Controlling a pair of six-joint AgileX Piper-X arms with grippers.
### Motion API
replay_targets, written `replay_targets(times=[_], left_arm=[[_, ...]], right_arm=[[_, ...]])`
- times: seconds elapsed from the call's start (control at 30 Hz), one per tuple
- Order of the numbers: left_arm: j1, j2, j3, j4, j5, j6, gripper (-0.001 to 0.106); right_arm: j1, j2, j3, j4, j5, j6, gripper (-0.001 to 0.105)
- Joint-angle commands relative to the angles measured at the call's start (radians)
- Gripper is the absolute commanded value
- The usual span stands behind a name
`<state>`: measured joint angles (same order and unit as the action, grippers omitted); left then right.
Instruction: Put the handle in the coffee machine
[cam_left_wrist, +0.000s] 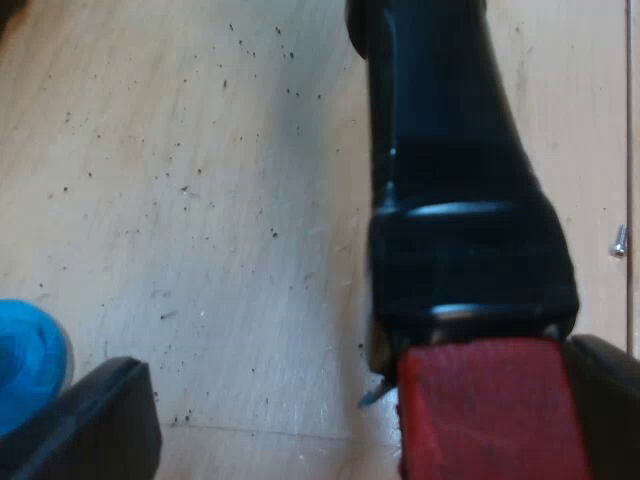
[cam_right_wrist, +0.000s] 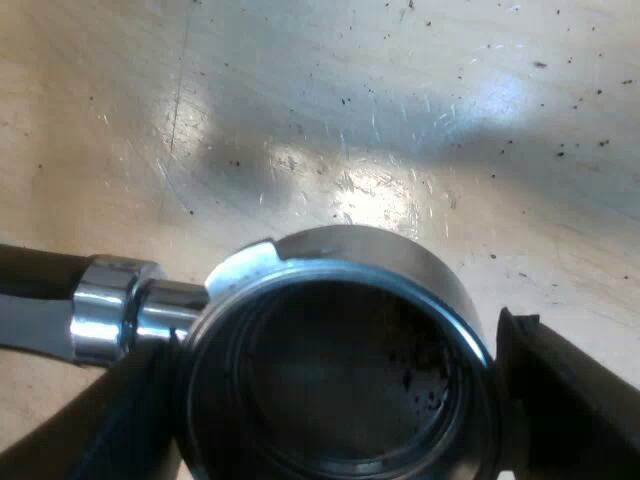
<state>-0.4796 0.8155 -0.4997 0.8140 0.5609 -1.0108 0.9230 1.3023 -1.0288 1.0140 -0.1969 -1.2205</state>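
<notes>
Metal holder (cam_right_wrist: 340, 250): basket pinched by the right tool (cam_right_wrist: 330, 380) over the speckled tabletop (cam_left_wrist: 200, 200). Its dark handle (cam_left_wrist: 450, 180), red end (cam_left_wrist: 490, 410) nearest, lay within the left tool (cam_left_wrist: 365, 400), whose fingers were spread. Blue tamper (cam_left_wrist: 25, 355) nearby. Step judged: carrying. Next called for reaching the machine and locking in.

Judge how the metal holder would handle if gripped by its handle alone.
Probably rigid: the metal holder looks solid steel with a chrome collar. Likely head-heavy, since the thick basket sits at one end of the dark handle, so it may droop. The handle's glossy, rounded surface could slip or twist.
</notes>
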Motion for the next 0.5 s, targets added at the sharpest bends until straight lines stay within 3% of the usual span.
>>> replay_targets(times=[0.03,0.23,0.4,0.5], left_arm=[[-0.003,-0.002,-0.009,-0.013,0.031,-0.001,0.078],[-0.003,-0.002,-0.009,-0.013,0.084,-0.001,0.078],[-0.003,-0.002,-0.009,-0.013,0.08,0.006,0.075],[-0.003,-0.002,-0.009,-0.013,0.03,0.006,0.069]], right_arm=[[-0.001,-0.017,-0.017,-0.023,-0.025,-0.011,0.0],[-0.001,-0.017,-0.017,-0.023,-0.025,-0.011,0.0],[-0.001,-0.017,-0.017,-0.023,-0.025,-0.011,0.0],[-0.001,-0.017,-0.017,-0.023,-0.025,-0.011,0.0]])
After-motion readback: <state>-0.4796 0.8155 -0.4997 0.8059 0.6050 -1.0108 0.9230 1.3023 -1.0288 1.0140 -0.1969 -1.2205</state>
